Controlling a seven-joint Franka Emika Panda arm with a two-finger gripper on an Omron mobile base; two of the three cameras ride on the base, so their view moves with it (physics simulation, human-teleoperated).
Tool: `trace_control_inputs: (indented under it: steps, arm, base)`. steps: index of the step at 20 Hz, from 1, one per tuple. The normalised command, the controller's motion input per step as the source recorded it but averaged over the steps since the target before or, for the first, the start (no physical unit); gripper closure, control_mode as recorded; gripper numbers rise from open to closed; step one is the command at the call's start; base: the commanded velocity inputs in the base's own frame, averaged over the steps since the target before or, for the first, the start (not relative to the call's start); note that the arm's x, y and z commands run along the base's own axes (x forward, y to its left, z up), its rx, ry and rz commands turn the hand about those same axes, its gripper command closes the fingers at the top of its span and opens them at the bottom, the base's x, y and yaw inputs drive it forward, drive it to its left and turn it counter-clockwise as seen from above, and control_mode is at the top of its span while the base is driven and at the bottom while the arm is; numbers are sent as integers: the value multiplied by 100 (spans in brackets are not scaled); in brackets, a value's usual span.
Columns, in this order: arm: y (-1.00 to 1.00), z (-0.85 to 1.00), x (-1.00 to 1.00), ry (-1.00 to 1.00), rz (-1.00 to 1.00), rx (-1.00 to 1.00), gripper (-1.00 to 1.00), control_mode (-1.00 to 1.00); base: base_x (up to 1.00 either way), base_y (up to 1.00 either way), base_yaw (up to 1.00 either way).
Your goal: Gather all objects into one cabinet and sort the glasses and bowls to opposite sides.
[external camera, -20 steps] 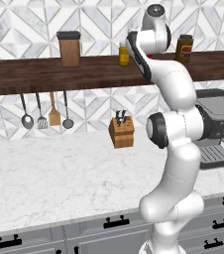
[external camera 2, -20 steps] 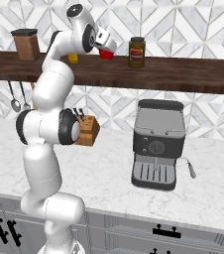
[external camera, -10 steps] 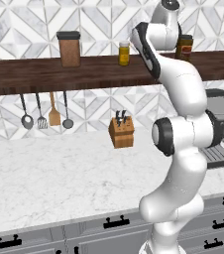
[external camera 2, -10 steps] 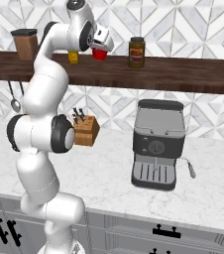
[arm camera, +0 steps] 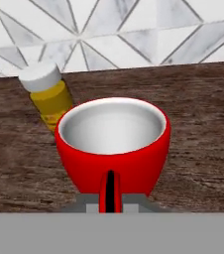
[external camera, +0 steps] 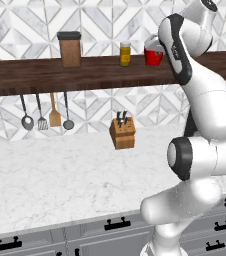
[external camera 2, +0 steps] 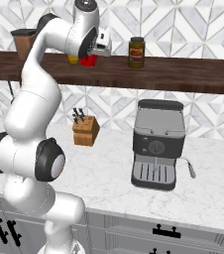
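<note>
Dark wooden shelf (arm camera: 203, 124): jaws closed on the handle of the red cup (arm camera: 113, 144), yellow jar (arm camera: 47, 96) at ten o'clock.

You see the arm reaching up to the dark wooden shelf (external camera 2: 183, 74), its pincer (external camera 2: 90, 58) closed on a red cup (external camera 2: 88, 61) beside a yellow jar (external camera 2: 73, 59). A coffee machine (external camera 2: 157, 144) and knife block (external camera 2: 85, 130) stand on the counter (external camera 2: 109, 168).

Cup (arm camera: 113, 144) sits right at the pincer (arm camera: 110, 198), over the shelf (arm camera: 203, 124); jar (arm camera: 48, 96) behind-left of it.
</note>
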Motion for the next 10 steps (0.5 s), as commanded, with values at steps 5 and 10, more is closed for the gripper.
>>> trace_control_inputs:
  steps: [5, 10]
  arm:
    - [0, 0, -100, -10, 33, -5, 100, -100]
    - [0, 0, -100, -13, 33, -6, 100, -100]
  base:
    - [0, 0, 0]
    - [0, 0, 0]
